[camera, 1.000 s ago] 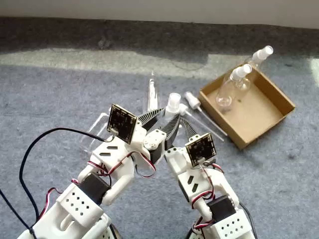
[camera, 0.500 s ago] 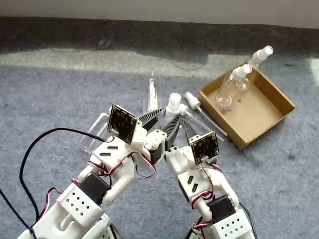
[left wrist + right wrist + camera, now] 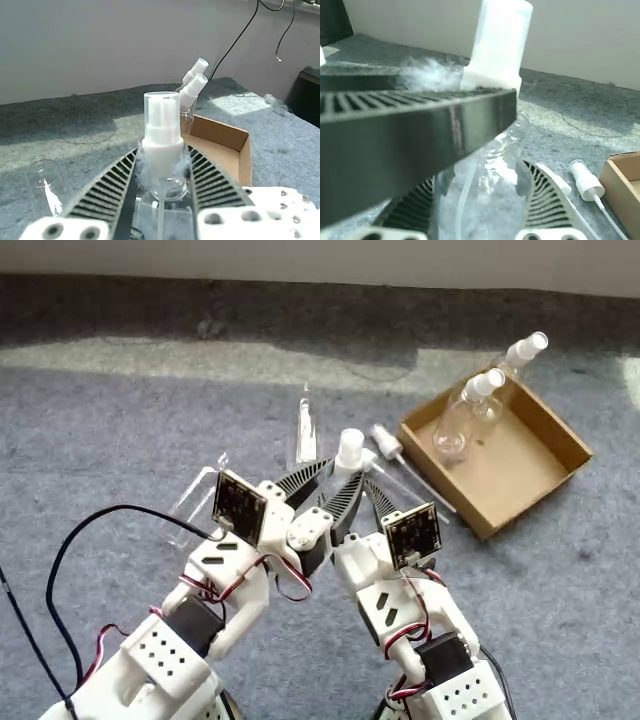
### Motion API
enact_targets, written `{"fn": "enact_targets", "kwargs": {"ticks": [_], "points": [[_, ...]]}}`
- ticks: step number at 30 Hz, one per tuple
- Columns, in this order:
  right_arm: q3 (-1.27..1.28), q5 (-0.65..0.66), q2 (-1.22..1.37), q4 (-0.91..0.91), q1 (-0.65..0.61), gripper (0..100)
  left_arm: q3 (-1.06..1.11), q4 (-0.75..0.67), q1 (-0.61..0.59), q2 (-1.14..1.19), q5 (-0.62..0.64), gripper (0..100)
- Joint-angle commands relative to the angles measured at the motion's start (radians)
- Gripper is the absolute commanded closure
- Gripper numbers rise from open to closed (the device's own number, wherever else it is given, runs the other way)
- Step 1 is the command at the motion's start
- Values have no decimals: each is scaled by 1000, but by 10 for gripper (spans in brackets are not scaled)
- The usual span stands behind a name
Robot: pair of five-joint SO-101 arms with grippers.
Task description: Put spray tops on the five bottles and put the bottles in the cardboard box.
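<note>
– Where are the end effectors?

– Both meet left of the box (image 3: 512, 472) in the high view. The right end effector (image 3: 487, 175) is clamped on an upright clear bottle (image 3: 485, 192). The left end effector (image 3: 162, 152) pinches a spray top (image 3: 161, 125) whose tube runs down into that bottle's mouth.

– And nearer the box?

– A loose top (image 3: 385, 445) lies on the desk (image 3: 120, 420) just beside the box. An empty bottle (image 3: 305, 428) lies farther from the box, and a second empty bottle (image 3: 195, 502) farther still. Two topped bottles (image 3: 467, 405) rest at the box's far corner, tops poking past the rim.
</note>
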Motion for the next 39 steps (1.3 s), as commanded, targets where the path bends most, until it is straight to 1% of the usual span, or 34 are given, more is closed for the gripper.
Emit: {"fn": "enact_targets", "kwargs": {"ticks": [1,12,14,17,19,23,26,31,36,37,39], "points": [[177,-14,-8,2,24,927,53,-143,22,8,-11,994],[177,-14,-8,2,24,927,67,-126,22,1,-11,994],[177,-14,-8,2,24,927,88,-130,22,-44,-11,994],[177,-14,-8,2,24,927,139,-117,22,-176,-11,994],[177,-14,-8,2,24,927,171,-57,22,-268,-11,994],[177,-11,-8,2,24,927,182,158,35,-432,-11,994],[177,-9,-8,2,25,927,182,242,48,-532,-11,994],[177,-8,-8,4,25,927,189,315,42,-631,-11,994],[177,-5,-13,4,25,927,189,322,42,-638,-11,994],[177,8,-15,4,24,927,189,322,41,-638,-11,992],[177,89,-16,4,22,927,182,322,41,-638,-11,991]]}}
